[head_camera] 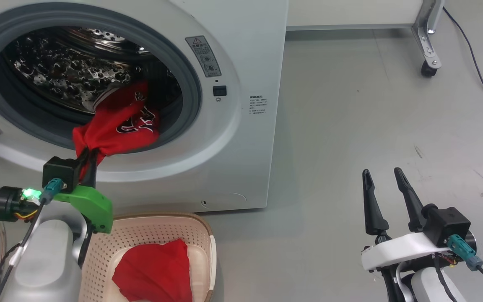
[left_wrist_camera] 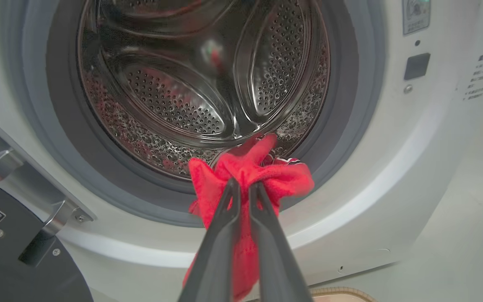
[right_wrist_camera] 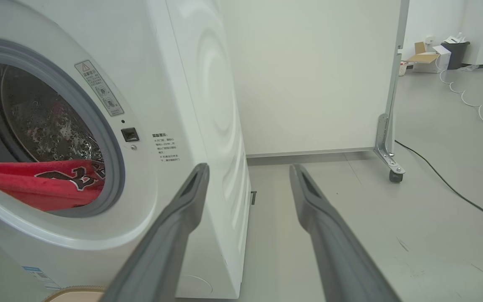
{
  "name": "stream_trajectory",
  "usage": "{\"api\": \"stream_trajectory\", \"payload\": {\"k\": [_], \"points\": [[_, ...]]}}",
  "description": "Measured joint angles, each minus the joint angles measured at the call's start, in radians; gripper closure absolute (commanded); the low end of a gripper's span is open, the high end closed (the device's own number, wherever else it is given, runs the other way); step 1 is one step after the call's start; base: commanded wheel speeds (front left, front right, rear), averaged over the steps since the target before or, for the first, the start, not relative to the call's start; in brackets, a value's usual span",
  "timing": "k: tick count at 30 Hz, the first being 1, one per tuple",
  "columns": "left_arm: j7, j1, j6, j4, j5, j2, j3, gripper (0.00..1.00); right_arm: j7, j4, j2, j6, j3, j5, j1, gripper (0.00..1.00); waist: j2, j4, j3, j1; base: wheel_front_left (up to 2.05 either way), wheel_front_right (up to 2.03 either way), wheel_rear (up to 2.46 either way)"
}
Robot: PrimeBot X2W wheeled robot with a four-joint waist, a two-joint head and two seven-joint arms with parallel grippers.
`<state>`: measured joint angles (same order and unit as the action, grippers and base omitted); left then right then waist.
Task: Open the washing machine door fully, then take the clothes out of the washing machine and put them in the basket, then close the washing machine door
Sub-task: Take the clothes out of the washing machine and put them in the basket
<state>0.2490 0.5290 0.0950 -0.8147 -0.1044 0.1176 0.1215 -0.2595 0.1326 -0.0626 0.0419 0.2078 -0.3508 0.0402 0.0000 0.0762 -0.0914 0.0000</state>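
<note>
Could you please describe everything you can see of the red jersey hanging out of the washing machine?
The red jersey is soft, bunched fabric with dark, white-edged numerals. It trails from the steel drum over the grey gasket and out of the opening. The left claw is shut on its lower corner.

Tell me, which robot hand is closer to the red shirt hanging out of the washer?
Left. The left gripper is shut on the red shirt at the washer mouth. The right gripper stands open above the floor, far off to the right, touching nothing.
</note>
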Motion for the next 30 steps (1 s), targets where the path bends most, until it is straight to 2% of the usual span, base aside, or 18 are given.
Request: {"api": "stream_trajectory", "payload": {"k": [5,13,25,30], "points": [[0.002,-0.023,0.0,0.09,0.0,-0.003,-0.002,1.0,0.0,-0.003,0.001,0.003,-0.002,0.002,-0.01,0.0,0.0,-0.011,0.016,0.0,0.0,0.0,0.0],[0.002,-0.036,-0.003,0.422,0.001,-0.007,-0.033,1.0,0.0,-0.012,0.001,0.01,-0.013,0.009,-0.014,0.0,0.0,-0.019,0.023,0.0,0.0,0.0,0.0],[0.003,-0.1,-0.011,0.721,0.024,-0.007,-0.05,1.0,0.0,-0.014,0.004,0.019,-0.02,0.019,-0.029,0.0,0.0,-0.028,0.024,0.0,0.0,0.0,0.0],[0.008,-0.144,-0.011,0.772,0.027,-0.009,-0.052,1.0,0.0,-0.014,0.006,0.022,-0.023,0.019,-0.031,0.0,0.0,-0.033,0.026,0.0,0.0,0.0,0.0]]}}
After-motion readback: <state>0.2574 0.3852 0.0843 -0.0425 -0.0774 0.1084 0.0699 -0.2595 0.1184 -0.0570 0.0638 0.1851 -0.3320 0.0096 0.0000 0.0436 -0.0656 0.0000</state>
